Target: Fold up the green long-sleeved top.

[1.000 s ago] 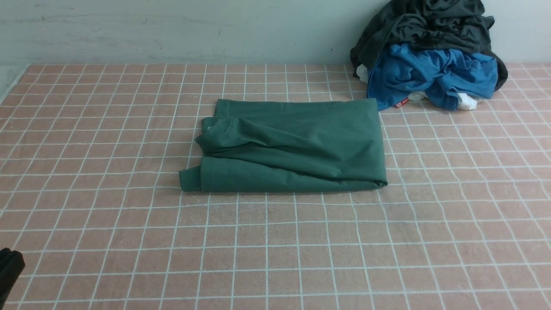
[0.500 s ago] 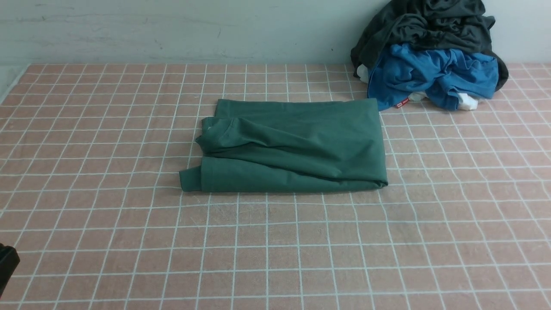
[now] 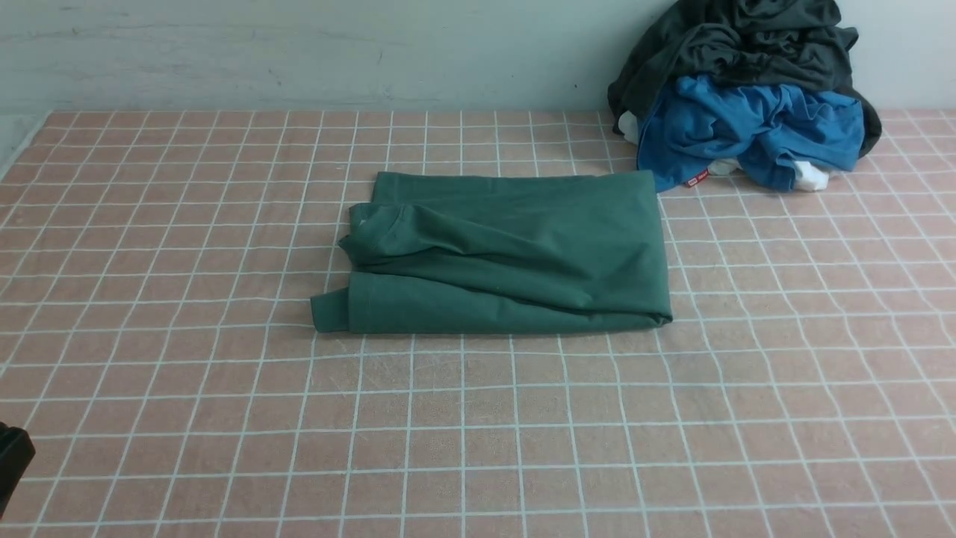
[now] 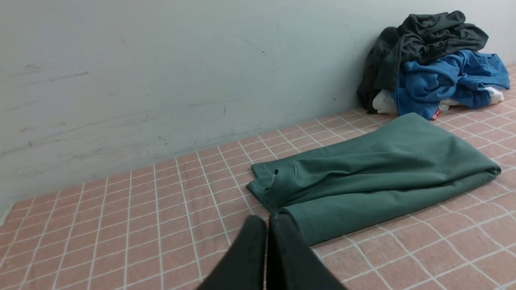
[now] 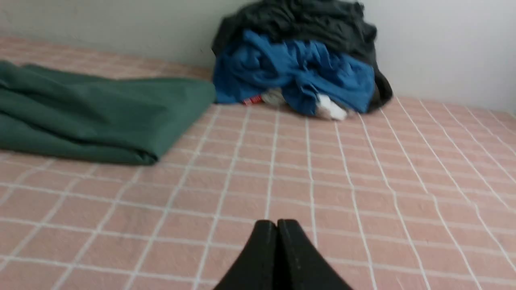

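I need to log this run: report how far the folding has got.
Done: the green long-sleeved top lies folded into a compact rectangle on the checked tablecloth. In hand: nothing; left gripper and right gripper are shut, empty, clear of it. Left: apparently nothing.

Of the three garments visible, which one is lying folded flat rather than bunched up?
The green long-sleeved top, alone mid-table. The blue garment and the dark grey one are crumpled together by the wall.

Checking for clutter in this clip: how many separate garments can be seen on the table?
4 visible: green top folded mid-table; grey-black garment heaped at the far right, over a blue one, with white fabric peeking out beneath. The heap may hide more.
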Available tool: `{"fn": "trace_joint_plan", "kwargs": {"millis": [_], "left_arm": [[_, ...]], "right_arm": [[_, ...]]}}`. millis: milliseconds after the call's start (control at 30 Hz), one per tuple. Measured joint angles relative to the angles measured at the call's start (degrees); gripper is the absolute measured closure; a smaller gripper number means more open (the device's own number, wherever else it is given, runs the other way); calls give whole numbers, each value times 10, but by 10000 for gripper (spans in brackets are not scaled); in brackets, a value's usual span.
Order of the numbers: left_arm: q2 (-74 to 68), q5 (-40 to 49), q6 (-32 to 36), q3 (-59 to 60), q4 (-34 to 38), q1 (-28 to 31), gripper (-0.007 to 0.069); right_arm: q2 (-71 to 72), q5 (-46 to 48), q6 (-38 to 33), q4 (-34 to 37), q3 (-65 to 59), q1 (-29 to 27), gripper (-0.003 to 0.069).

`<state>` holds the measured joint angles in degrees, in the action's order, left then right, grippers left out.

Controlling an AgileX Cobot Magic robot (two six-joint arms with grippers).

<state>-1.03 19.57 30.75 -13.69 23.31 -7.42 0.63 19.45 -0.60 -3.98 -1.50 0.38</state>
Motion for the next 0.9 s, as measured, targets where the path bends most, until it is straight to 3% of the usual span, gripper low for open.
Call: {"fn": "trace_joint_plan", "kwargs": {"millis": [167, 900], "left_arm": [[0, 0, 0, 0, 0, 0, 627], [0, 0, 0, 0, 0, 0, 627]], "right_arm": [[0, 14, 0, 0, 2, -26, 669], [0, 15, 19, 2, 2, -28, 669]]}}
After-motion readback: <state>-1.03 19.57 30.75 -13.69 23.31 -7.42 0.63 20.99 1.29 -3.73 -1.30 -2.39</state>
